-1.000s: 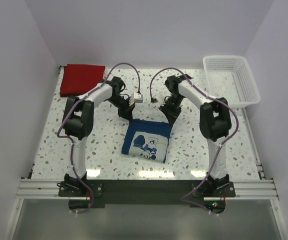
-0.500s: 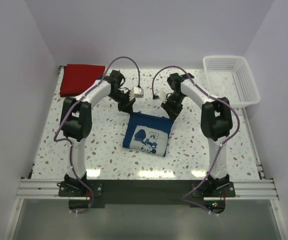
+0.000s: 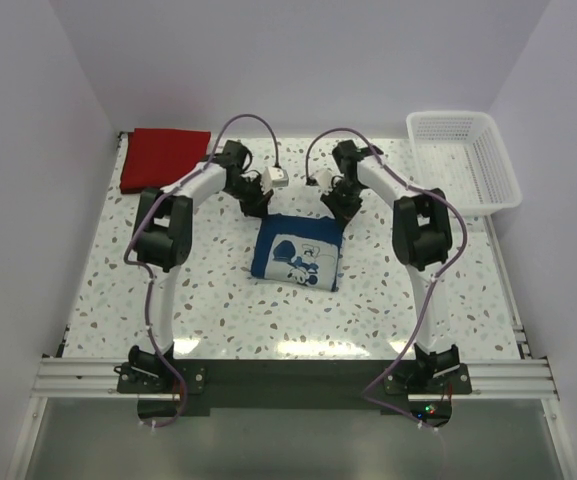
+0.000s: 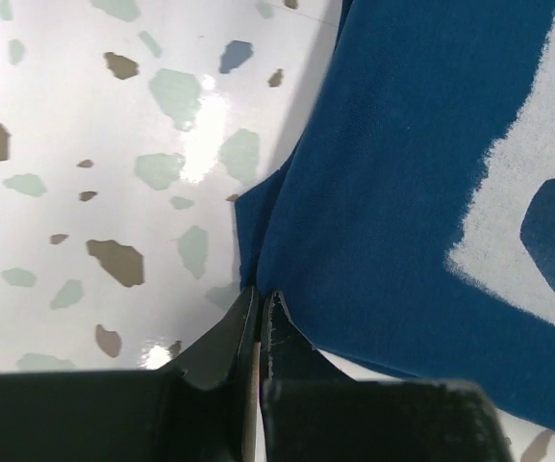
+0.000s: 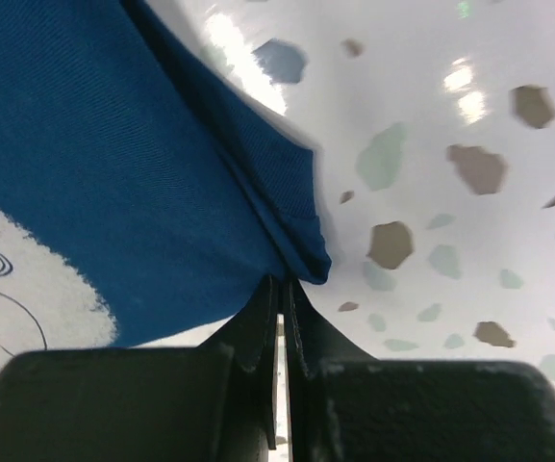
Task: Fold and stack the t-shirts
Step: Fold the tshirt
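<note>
Speckled table point(image 3: 218, 300): navy shirt point(image 3: 298, 255) centre, red shirt point(image 3: 163, 158) far-left, basket point(image 3: 496, 172) far-right.

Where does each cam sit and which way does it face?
Top external: above and behind the bases, looking down on the speckled white table; both arms show whole.
Left wrist: on the left wrist, looking down past the left pincer, shut on the folded navy blue cotton t-shirt.
Right wrist: likewise, right pincer shut on that shirt's other far corner.
Shared: all three show the shirt and table.
</note>
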